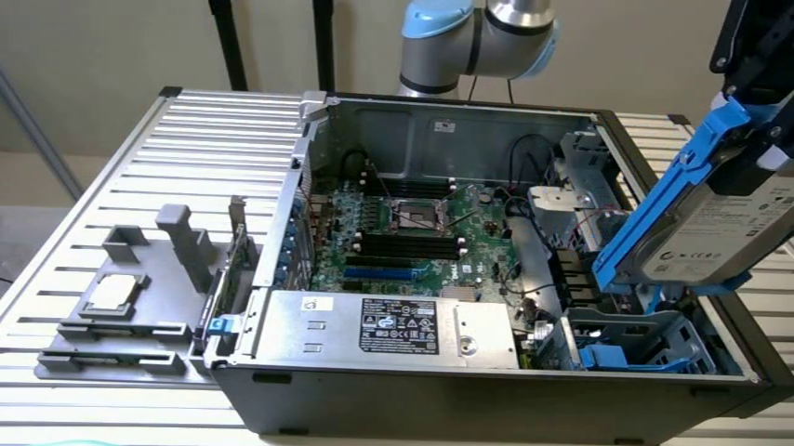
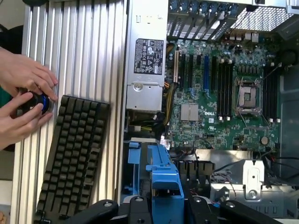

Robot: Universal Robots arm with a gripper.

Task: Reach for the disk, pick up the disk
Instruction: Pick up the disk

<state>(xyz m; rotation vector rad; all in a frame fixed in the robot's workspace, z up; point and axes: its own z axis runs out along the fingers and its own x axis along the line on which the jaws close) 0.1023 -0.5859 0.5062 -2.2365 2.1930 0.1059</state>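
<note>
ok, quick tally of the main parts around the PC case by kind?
Hard drive in blue rails, lifted: 1
Power supply: 1
Motherboard: 1
Keyboard: 1
Grey fixture holding a square chip: 1
Total: 5

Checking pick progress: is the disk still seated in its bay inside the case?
No. The disk, in its blue rails, hangs tilted above the open computer case, held by the gripper.

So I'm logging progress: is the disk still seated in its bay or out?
Out. The disk in its blue rails hangs tilted above the computer case, held by the gripper.
</note>
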